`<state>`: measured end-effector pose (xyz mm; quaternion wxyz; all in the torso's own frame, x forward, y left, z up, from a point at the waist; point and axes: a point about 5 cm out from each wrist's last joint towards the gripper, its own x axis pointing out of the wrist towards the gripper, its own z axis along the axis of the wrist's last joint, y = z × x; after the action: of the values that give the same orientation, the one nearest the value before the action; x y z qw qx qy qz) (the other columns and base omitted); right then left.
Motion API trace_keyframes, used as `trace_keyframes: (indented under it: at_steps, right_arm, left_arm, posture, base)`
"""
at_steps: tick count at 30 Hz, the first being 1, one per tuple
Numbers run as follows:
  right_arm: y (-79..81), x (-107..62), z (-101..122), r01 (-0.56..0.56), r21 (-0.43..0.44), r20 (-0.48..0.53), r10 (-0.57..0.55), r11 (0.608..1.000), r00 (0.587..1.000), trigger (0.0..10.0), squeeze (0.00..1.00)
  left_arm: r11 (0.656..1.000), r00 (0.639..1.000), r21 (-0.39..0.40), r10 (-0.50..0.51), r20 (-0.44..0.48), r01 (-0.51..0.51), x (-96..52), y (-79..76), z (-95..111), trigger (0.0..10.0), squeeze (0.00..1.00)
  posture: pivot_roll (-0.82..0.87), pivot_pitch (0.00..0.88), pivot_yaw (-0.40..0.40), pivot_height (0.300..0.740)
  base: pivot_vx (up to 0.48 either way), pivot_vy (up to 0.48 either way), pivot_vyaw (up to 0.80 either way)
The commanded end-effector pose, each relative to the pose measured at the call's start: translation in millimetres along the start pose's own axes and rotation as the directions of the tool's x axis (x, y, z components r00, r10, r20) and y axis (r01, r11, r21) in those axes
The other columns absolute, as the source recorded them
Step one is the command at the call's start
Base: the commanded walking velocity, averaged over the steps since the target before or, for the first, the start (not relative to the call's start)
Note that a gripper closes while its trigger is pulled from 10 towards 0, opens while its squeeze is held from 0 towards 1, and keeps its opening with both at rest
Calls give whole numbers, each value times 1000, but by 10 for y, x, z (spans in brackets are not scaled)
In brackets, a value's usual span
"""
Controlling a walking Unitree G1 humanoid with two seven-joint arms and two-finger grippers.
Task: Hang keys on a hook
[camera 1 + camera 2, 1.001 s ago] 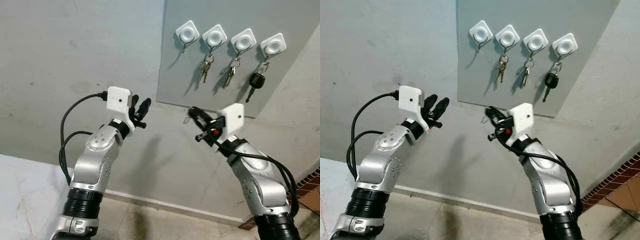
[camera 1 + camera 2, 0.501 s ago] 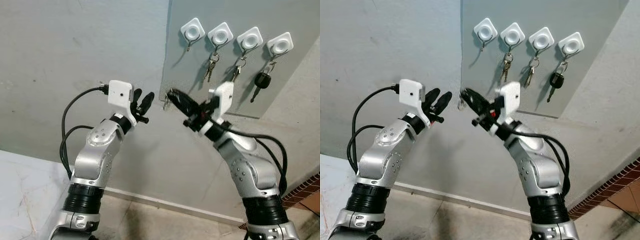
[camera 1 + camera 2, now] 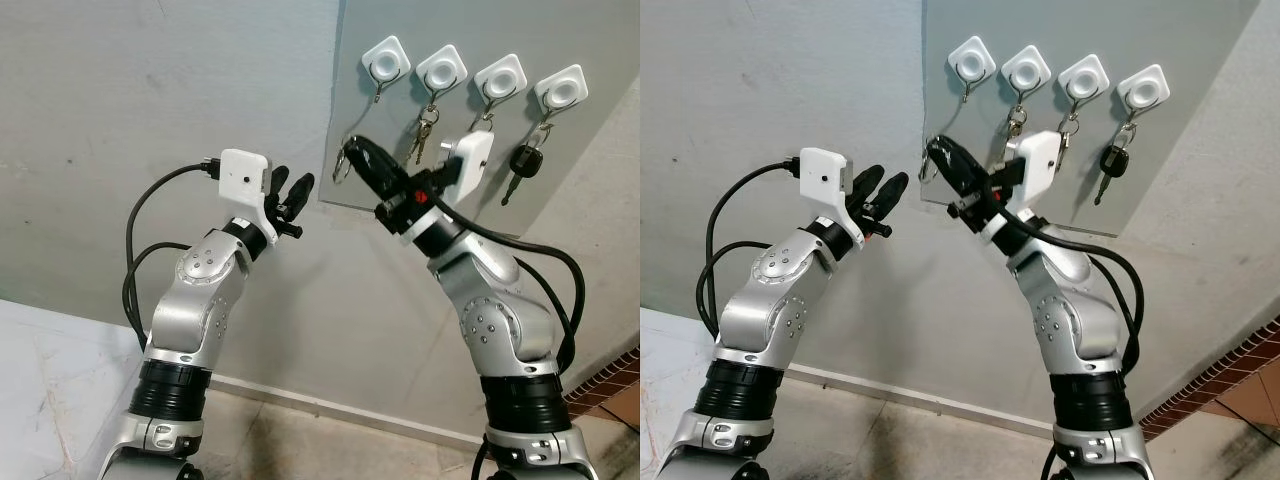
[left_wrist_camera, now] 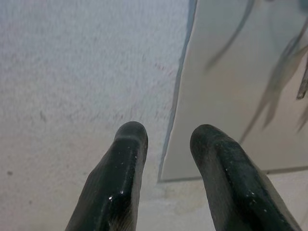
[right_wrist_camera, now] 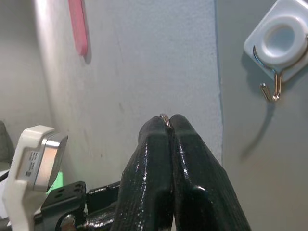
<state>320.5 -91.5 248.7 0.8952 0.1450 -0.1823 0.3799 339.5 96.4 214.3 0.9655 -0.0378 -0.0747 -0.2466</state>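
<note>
A key ring [image 3: 340,165] was pinched between the closed fingers of the right hand [image 3: 358,157], raised in front of the grey panel [image 3: 590,170] on the wall. The ring hung just off the fingertips, near the panel's left edge. In the right wrist view a sliver of the metal ring [image 5: 165,119] showed between the two pressed-together fingers [image 5: 156,159].

Above and slightly to the right of that hand sat the leftmost hook [image 3: 385,63], bare, with its wire hook [image 5: 270,89] hanging below a white square base. The hand was below it and apart from it.

The other three hooks each carried something: keys [image 3: 422,130] on the second, keys partly hidden behind the right wrist camera on the third [image 3: 499,77], and a black car key [image 3: 517,163] on the fourth.

The left hand [image 3: 292,192] was held up to the left of the panel, near the right hand but apart from it. Its fingers [image 4: 120,173] stood narrowly apart, holding nothing, pointed at the panel's lower left corner.
</note>
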Motion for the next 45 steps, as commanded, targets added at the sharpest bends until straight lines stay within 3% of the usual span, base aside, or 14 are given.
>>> trace_keyframes:
  at_steps: [1, 22, 32, 45]
  right_arm:
    - [-39, 15, 96, 22, -12, 40, -21, 1000, 999, 10000, 0]
    - [-88, 201, 201, 89, 131, 144, -108, 987, 984, 10000, 0]
    - [-126, 247, 163, 116, 291, 153, -165, 950, 974, 10000, 0]
    - [-165, 304, 146, 140, 375, 136, -204, 916, 970, 10000, 0]
  left_arm:
    - [999, 999, 8, -41, 35, 41, 34, -71, 115, 10000, 0]
    - [993, 991, -4, -114, 70, 114, 77, -228, 258, 10000, 0]
    - [994, 991, -16, -111, 72, 112, 71, -231, 276, 10000, 0]
    - [994, 992, -26, -106, 73, 108, 67, -228, 290, 10000, 0]
  posture:
    - [136, 0, -56, 740]
    - [134, 0, -47, 740]
    - [137, 0, -48, 740]
    - [143, 0, -51, 740]
  base:
    - [0, 0, 0]
    - [0, 0, 0]
    - [0, 0, 0]
    - [0, 0, 0]
